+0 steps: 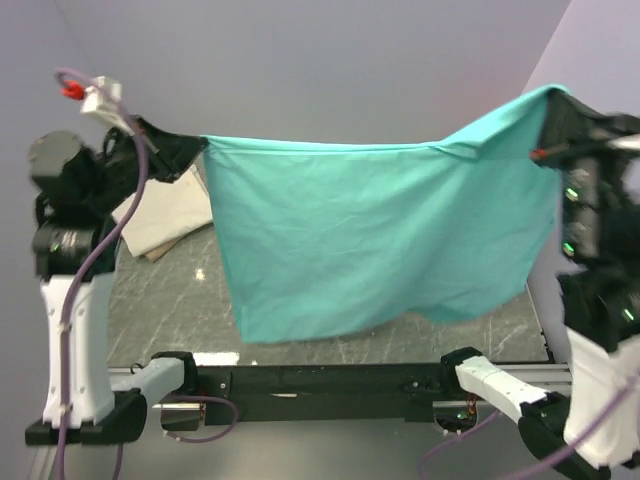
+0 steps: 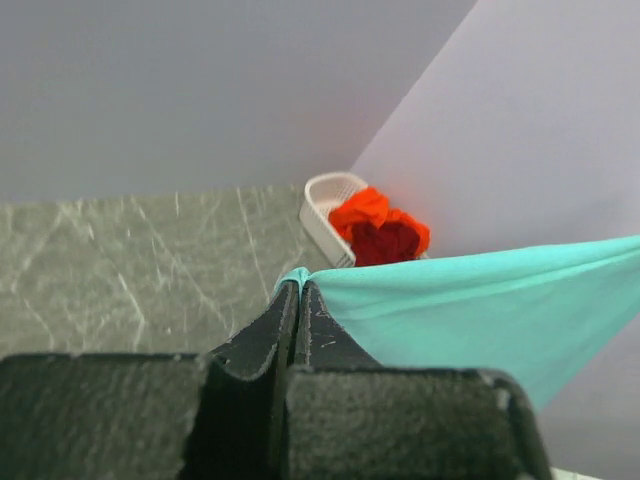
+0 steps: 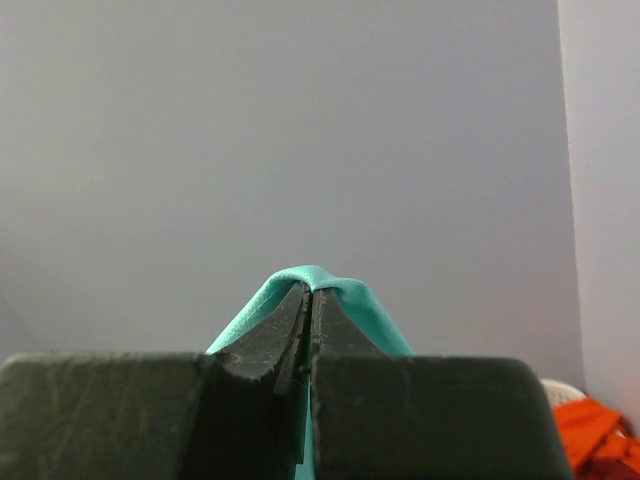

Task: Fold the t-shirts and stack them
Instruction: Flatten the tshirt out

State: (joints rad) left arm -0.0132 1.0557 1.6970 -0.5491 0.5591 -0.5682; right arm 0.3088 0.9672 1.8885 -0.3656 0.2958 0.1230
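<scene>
A teal t-shirt (image 1: 370, 235) hangs stretched in the air between both arms, its lower edge just above the dark marble table (image 1: 170, 300). My left gripper (image 1: 195, 145) is shut on its left top corner; in the left wrist view the teal t-shirt (image 2: 480, 300) runs off to the right from my left gripper (image 2: 298, 288). My right gripper (image 1: 548, 105) is shut on the right top corner, held higher; the teal cloth (image 3: 370, 305) drapes over my right gripper (image 3: 311, 292). A cream t-shirt (image 1: 160, 215) lies folded on the table behind the left arm.
A white lattice basket (image 2: 325, 210) stands in the far corner against the wall, holding an orange t-shirt (image 2: 365, 210) and a dark red one (image 2: 385, 243). The orange cloth (image 3: 590, 425) also shows low right in the right wrist view. Grey walls close the back and right.
</scene>
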